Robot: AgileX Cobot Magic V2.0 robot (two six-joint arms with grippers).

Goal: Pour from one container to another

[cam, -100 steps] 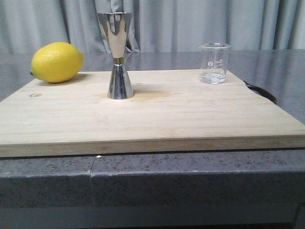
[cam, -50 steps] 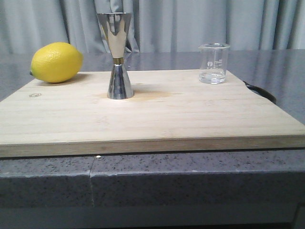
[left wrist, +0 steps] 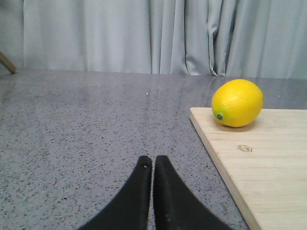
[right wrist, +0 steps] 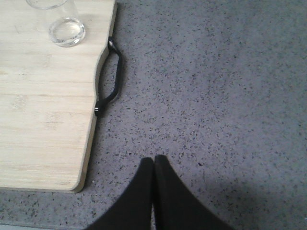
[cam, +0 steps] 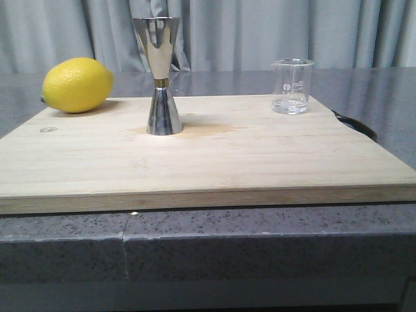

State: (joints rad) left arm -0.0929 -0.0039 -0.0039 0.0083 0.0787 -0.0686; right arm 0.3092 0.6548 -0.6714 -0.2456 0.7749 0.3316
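- Counter (cam: 260, 240): grey speckled stone; carries everything else; grey curtain behind.
- Cutting board (cam: 214, 162): pale wood, lies flat on counter; black handle (right wrist: 111, 79) on its right edge.
- Left arm: not seen in front view; wrist cam looks low across the counter, off the board's left edge. Left gripper (left wrist: 153, 165): black fingers pressed together, tips touching, nothing between them; over bare counter, well apart from the lemon.
- Right arm: not seen in front view; wrist cam looks steeply down at counter, right of the board. Right gripper (right wrist: 153, 165): fingers closed tip to tip, empty; over bare counter near board's front-right corner.
- Lemon (cam: 77, 84): yellow, at board's back-left corner.
- Jigger (cam: 160, 77): shiny steel, hourglass shape, gold waist; upright on board, left of centre, right of lemon.
- Beaker (cam: 291, 86): small, clear glass, white marks; upright at board's back-right corner, near the handle, well apart from jigger. Contents: cannot tell.
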